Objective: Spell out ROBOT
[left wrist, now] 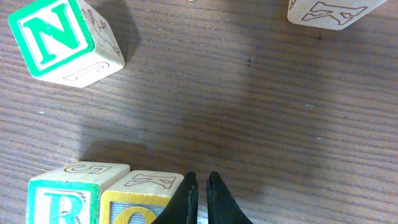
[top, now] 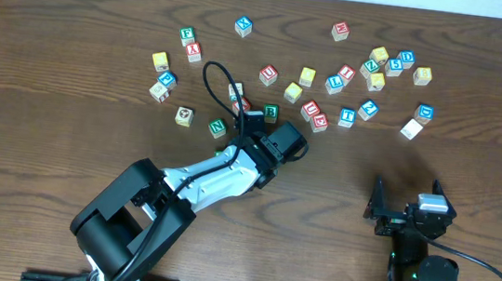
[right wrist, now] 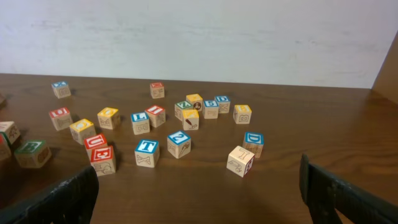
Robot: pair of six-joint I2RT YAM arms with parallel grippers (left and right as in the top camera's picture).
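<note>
In the left wrist view a green R block and a yellow O block stand touching side by side at the bottom left. My left gripper is shut and empty, its tips on the table just right of the O block. A green N block lies at the far left and a K block at the far right. In the overhead view the left gripper sits among the blocks, beside a green block. A blue T block lies ahead of my open, empty right gripper, which rests at the lower right.
Several letter blocks are scattered across the far half of the table, with a cluster at the right. A pale block is nearest the right gripper. A black cable loops above the left wrist.
</note>
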